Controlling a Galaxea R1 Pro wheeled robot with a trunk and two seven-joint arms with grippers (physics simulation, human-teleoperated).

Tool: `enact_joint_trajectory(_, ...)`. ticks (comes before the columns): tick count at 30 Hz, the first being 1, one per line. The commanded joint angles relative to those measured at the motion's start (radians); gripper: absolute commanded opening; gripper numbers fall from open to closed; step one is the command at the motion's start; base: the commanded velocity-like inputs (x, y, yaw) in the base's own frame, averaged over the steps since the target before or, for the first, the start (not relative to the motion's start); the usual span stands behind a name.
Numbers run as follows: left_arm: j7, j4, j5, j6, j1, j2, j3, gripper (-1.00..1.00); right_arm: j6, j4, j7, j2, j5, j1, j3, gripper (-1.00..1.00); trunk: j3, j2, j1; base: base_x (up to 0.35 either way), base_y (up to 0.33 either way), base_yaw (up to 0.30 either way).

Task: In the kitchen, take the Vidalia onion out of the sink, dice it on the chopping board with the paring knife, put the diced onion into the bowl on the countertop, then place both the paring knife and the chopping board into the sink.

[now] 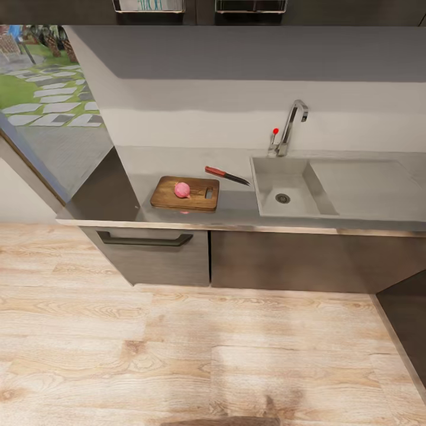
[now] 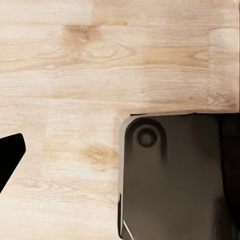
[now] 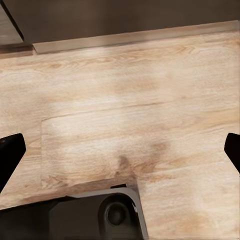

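Window (image 1: 50, 89) at the far left of the head view, looking out on grass and pale stepping stones. Next to it, the glossy grey reflective counter (image 1: 177, 163) runs along a pale wall, over grey cabinets; one drawer front carries a dark bar handle (image 1: 145, 239).

Brown wood-grain rectangular chopping board (image 1: 184, 193) lies flat on the counter, left of the basin, its slot handle at the end nearer the basin. Pink round onion (image 1: 182, 189) sits on the board, roughly at its middle, whole as far as can be seen. Small paring knife with orange-red handle and short dark blade (image 1: 226, 175) lies on the counter just behind the board's right end, apart from it, blade tip towards the basin.

Rectangular grey sink (image 1: 269, 180) is set into the counter right of the knife, with a black round drain (image 1: 283, 198) and a flat drainboard (image 1: 367, 186) further right. Angular chrome tap (image 1: 291, 127) stands behind the basin, red knob (image 1: 275, 131) beside it.

Light wood-plank floor (image 1: 195, 349) fills the foreground.

Left wrist view: one dark fingertip (image 2: 9, 155) of the left end effector at the frame edge over the floor, beside a dark rounded part of the robot (image 2: 170, 175); spread or pressed together, cannot tell.

Right wrist view: two dark fingertips (image 3: 10, 152) of the right end effector (image 3: 120, 150) at opposite frame edges, spread wide, nothing between them, floor beneath.
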Motion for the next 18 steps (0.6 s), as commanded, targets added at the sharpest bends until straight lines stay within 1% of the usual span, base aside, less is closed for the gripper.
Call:
enact_joint_trajectory(1,0.005,-0.002,0.004,-0.005,-0.001,-0.004,-0.007,1.0,0.003,-0.002,-0.01,-0.002,-0.001,0.0,0.007,1.0,-0.001,-0.002,0.001,0.0,0.0,0.0)
enact_joint_trajectory(3,0.006,-0.026,0.004,-0.005,-0.001,-0.013,-0.006,1.0,0.022,-0.002,-0.01,-0.002,-0.001,-0.001,0.007,1.0,-0.001,-0.002,0.001,0.0,0.0,0.0)
enact_joint_trajectory(4,0.007,-0.052,0.004,-0.005,-0.001,-0.017,-0.005,1.0,0.038,-0.002,-0.01,-0.002,-0.001,-0.001,0.007,1.0,-0.001,-0.002,0.001,0.0,0.0,0.0)
enact_joint_trajectory(6,0.008,-0.086,0.004,-0.005,-0.001,-0.019,-0.006,1.0,0.053,-0.002,-0.01,-0.002,-0.001,-0.001,0.007,1.0,-0.001,-0.002,0.001,0.0,0.0,0.0)
enact_joint_trajectory(8,0.009,-0.169,0.004,-0.005,-0.001,-0.02,-0.006,1.0,0.072,-0.003,-0.01,-0.002,-0.001,-0.001,0.007,1.0,-0.001,-0.002,0.001,0.0,0.0,0.0)
enact_joint_trajectory(10,0.009,-0.217,0.003,-0.005,-0.001,-0.019,-0.007,1.0,0.076,-0.003,-0.01,-0.002,-0.001,-0.002,0.007,1.0,-0.001,-0.002,0.001,0.0,0.0,0.0)
enact_joint_trajectory(11,0.01,-0.272,0.003,0.048,-0.001,-0.016,-0.009,1.0,0.079,-0.003,-0.011,-0.002,-0.001,-0.002,0.007,1.0,-0.001,-0.002,0.001,0.0,0.0,0.0)
enact_joint_trajectory(12,0.01,-0.339,0.003,0.117,-0.001,-0.009,-0.01,1.0,0.081,-0.003,-0.011,-0.002,-0.001,-0.002,0.007,1.0,-0.001,-0.002,0.001,0.0,0.0,0.0)
enact_joint_trajectory(13,0.01,-0.377,0.003,0.154,-0.001,-0.004,-0.011,1.0,0.082,-0.003,-0.011,-0.002,-0.001,-0.002,0.007,1.0,-0.001,-0.002,0.001,0.0,0.0,0.0)
enact_joint_trajectory(14,0.01,-0.46,0.003,0.232,0.0,0.009,-0.012,1.0,0.083,-0.003,-0.012,-0.002,-0.001,-0.003,0.007,1.0,-0.001,-0.002,0.001,0.0,0.0,0.0)
enact_joint_trajectory(16,0.01,-0.548,0.003,0.305,0.0,0.022,-0.012,1.0,0.084,-0.003,-0.012,-0.002,-0.001,-0.003,0.007,1.0,-0.001,-0.002,0.001,0.0,0.0,0.0)
enact_joint_trajectory(17,0.01,-0.63,0.003,0.369,0.0,0.031,-0.013,1.0,0.085,-0.003,-0.012,-0.002,-0.001,-0.003,0.007,1.0,-0.001,-0.002,0.001,0.0,0.0,0.0)
enact_joint_trajectory(18,0.01,-0.666,0.002,0.394,0.0,0.035,-0.013,1.0,0.085,-0.003,-0.012,-0.002,-0.001,-0.003,0.007,1.0,-0.001,-0.002,0.001,0.0,0.0,0.0)
